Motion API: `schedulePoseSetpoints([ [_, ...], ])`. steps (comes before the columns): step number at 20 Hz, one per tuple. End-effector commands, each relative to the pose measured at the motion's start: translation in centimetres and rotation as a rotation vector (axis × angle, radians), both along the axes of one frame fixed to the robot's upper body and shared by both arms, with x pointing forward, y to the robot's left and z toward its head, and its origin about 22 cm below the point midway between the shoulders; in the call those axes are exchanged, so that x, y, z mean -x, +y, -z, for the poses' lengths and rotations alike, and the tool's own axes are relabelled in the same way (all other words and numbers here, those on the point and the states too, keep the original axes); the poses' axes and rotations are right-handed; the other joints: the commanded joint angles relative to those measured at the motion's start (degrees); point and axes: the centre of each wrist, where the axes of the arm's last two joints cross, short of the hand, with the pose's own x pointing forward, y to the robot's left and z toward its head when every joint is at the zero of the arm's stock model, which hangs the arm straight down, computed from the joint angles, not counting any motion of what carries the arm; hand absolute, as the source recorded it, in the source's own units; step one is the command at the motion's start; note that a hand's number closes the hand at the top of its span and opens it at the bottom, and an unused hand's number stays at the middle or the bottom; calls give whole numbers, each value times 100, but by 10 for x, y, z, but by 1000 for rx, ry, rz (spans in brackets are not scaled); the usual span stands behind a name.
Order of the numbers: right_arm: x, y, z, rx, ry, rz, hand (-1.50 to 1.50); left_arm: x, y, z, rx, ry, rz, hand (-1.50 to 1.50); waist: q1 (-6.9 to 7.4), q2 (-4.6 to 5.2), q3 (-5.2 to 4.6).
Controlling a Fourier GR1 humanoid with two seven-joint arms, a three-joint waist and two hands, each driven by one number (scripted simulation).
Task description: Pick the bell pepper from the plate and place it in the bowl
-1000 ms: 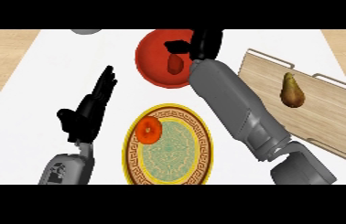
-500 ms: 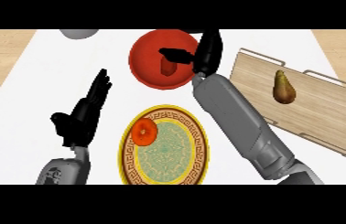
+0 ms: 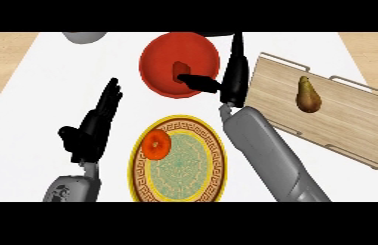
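Observation:
The red bowl [image 3: 166, 51] stands at the back middle of the white counter. A dark red bell pepper [image 3: 181, 69] lies inside it, free of any hand. My right hand [image 3: 235, 76] is open beside the bowl's right rim, fingers straight and pointing away, thumb reaching left over the rim toward the pepper. The yellow-rimmed patterned plate [image 3: 184, 181] sits in front of the bowl, with an orange-red round item [image 3: 156, 144] on its left part. My left hand [image 3: 94, 123] rests open left of the plate, fingers up.
A wooden cutting board [image 3: 336, 126] lies at the right with a brown pear [image 3: 308, 94] on it, close to my right forearm [image 3: 266, 156]. A grey object [image 3: 83, 37] shows at the back left edge.
My right hand has straightened and drawn back to the bowl's right rim. The pepper stays in the bowl. The left hand and the plate's orange item have not moved.

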Motion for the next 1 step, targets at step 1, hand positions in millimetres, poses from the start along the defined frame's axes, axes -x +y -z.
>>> schedulePoseSetpoints([
  [1, 15, 0, 10, 5, -4, -21, -150, -9, -18, -24, 3, -3, 13, 0, 15, 5, 1],
])
